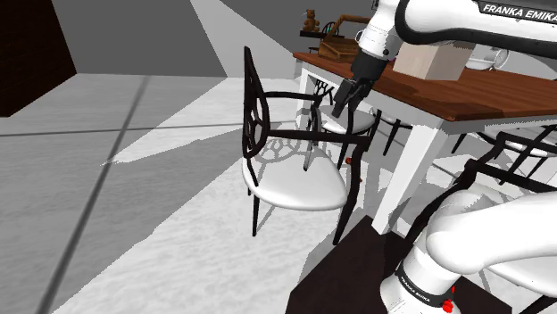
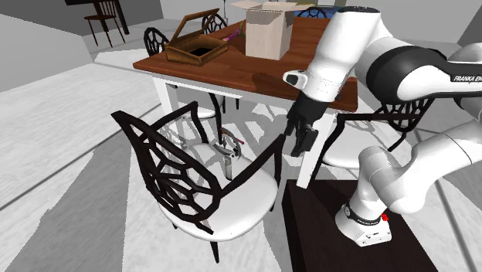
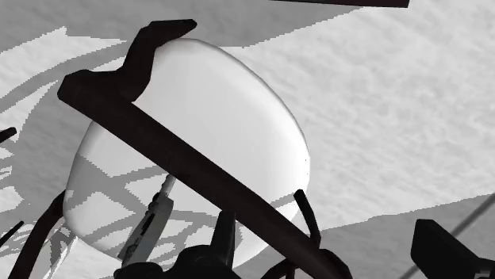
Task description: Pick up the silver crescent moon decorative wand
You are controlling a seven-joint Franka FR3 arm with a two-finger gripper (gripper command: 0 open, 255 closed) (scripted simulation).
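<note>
Chair (image 1: 295,183): black openwork frame, round white seat, standing just beside the desk.
Desk (image 2: 255,73): brown top, white legs.
Cardboard box (image 2: 269,31): flaps open, on the desk.
Wooden case (image 2: 197,48): lid raised, near a desk corner.
Floor (image 1: 134,223): pale grey.
</note>
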